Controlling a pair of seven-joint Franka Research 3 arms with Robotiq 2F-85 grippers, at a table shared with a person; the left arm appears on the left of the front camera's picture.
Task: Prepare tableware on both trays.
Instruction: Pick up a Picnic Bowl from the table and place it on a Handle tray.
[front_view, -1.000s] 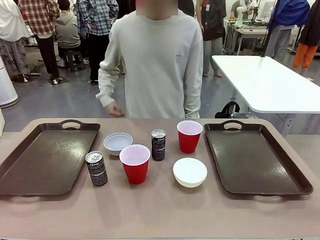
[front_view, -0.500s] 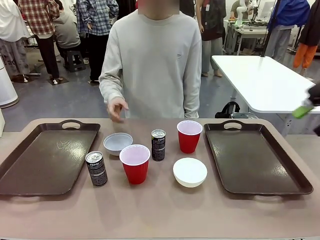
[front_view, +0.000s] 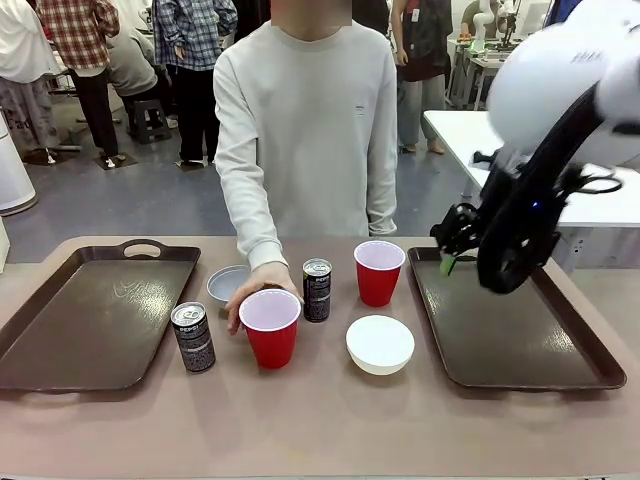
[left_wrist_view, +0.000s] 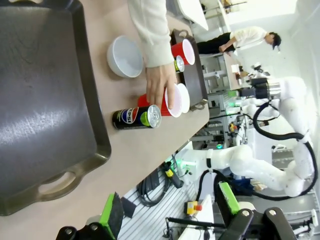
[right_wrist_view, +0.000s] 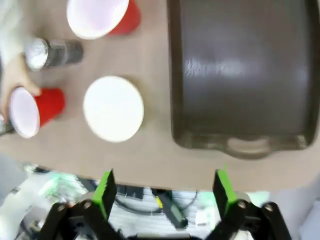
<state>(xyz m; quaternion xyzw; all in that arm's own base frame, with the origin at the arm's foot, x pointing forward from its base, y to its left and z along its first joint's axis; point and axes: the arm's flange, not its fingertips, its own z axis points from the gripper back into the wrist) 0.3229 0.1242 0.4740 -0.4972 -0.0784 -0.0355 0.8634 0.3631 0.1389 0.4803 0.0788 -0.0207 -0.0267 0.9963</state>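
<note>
Nothing is loaded yet: the left tray (front_view: 90, 320) and right tray (front_view: 500, 345) are bare, and everything to load stands on the table (front_view: 320, 420) between them. The right fingers (right_wrist_view: 105, 191) are spread wide and hold nothing, above the right tray's far-left corner. The left fingers (left_wrist_view: 109, 219) are likewise apart and empty, well back from the work.

I judge the far red cup (front_view: 379, 272) the nearest target. I lower one finger on each side of its wall, close gently so the plastic does not buckle, and lift straight up before crossing the tray rim. The soda can (front_view: 317, 290) stands just left of the cup, so I keep clear of it. The person's hand (front_view: 258, 290) touches the near red cup (front_view: 270, 330), and I stay out of that zone.

Half a second ago only a green pad showed at the right edge; the right arm now reaches over the right tray. The person's hand, then raised, is down at the near red cup.
</note>
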